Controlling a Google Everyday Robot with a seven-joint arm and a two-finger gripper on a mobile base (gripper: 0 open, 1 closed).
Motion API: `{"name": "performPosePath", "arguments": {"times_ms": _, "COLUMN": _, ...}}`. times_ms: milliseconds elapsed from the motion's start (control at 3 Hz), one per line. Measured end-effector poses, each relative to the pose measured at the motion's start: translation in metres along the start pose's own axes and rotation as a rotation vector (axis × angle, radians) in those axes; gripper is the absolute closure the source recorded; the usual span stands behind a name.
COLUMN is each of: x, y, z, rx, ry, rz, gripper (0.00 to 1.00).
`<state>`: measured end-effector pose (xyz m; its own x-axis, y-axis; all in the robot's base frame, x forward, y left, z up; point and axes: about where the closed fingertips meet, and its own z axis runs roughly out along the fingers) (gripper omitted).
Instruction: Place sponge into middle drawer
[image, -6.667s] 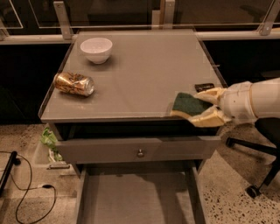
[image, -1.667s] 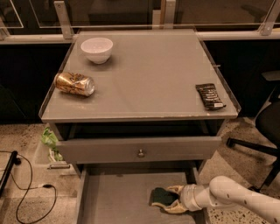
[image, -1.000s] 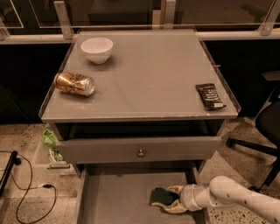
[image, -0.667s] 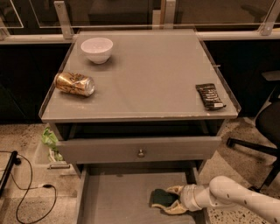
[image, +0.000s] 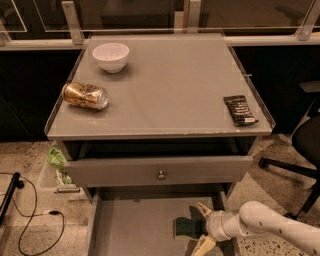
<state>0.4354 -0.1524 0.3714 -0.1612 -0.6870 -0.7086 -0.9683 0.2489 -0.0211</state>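
Camera view, lower right: the gripper (image: 201, 228) has its fingers (image: 203, 210) spread apart around the dark green, wavy-edged sponge (image: 186, 228), which lies on the middle drawer (image: 135, 225) floor.

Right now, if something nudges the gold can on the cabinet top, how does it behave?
The can lies on its side, so it would probably roll. Its shiny skin suggests a slippery grasp. The end effector is down in the middle drawer, at the sponge.

One bowl (image: 110, 56); one can (image: 85, 95); one wrapper (image: 240, 110); one sponge (image: 186, 228); one end effector (image: 201, 228) in the middle drawer (image: 135, 225).
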Motion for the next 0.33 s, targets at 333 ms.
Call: {"name": "performPosePath", "arguments": {"times_ms": 333, "x": 0.0, "y": 0.0, "z": 0.0, "rx": 0.0, "ry": 0.0, "rz": 0.0, "gripper": 0.0}}
